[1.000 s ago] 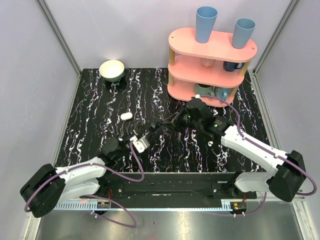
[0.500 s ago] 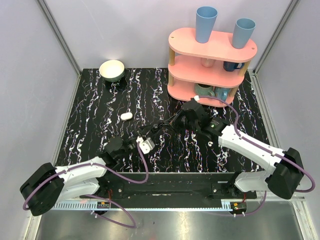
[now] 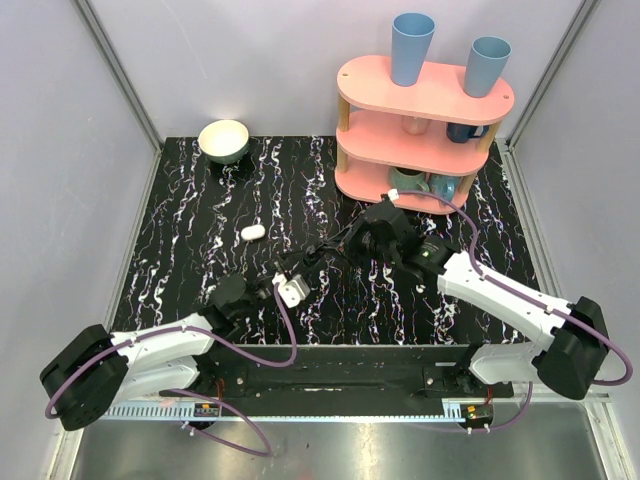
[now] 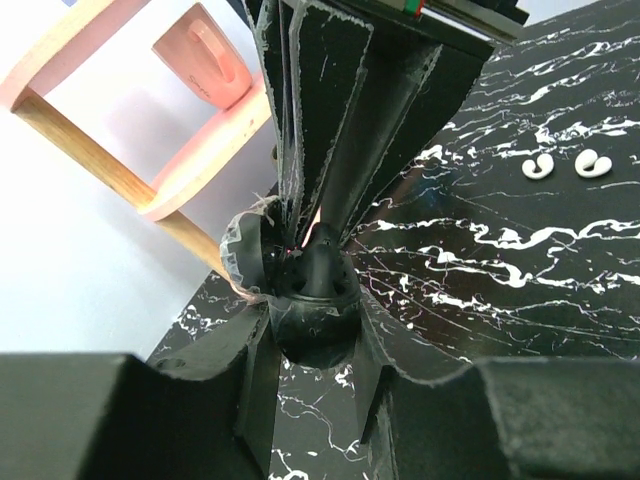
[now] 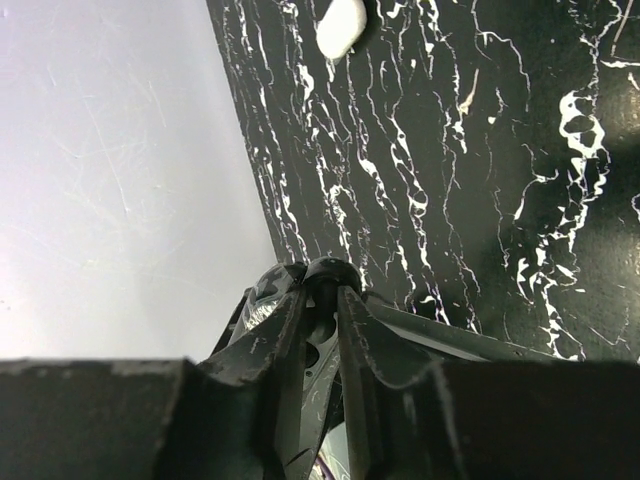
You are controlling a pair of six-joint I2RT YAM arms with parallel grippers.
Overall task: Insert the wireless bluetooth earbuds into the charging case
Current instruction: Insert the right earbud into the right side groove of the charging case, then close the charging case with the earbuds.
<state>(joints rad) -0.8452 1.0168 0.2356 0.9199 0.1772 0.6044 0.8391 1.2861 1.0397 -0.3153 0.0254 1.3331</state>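
Observation:
The white pill-shaped charging case (image 3: 252,232) lies shut on the black marble table, left of centre; it also shows at the top of the right wrist view (image 5: 341,24). Two tiny white earbuds (image 4: 537,167) (image 4: 592,163) lie side by side on the table, apart from both grippers. My left gripper (image 3: 300,272) (image 4: 312,330) and right gripper (image 3: 326,252) (image 5: 322,295) nearly meet tip to tip above the table's middle. The left one holds an open black charging case, and the right one holds a black earbud in it. Neither touches the white case or the white earbuds.
A pink three-tier shelf (image 3: 420,135) with blue cups and mugs stands at the back right. A pale bowl (image 3: 224,140) sits at the back left corner. Grey walls enclose the table on three sides.
My left gripper has moved right and a little forward toward the right gripper's tips. The right gripper shifted slightly left. In the last half second almost nothing moved.

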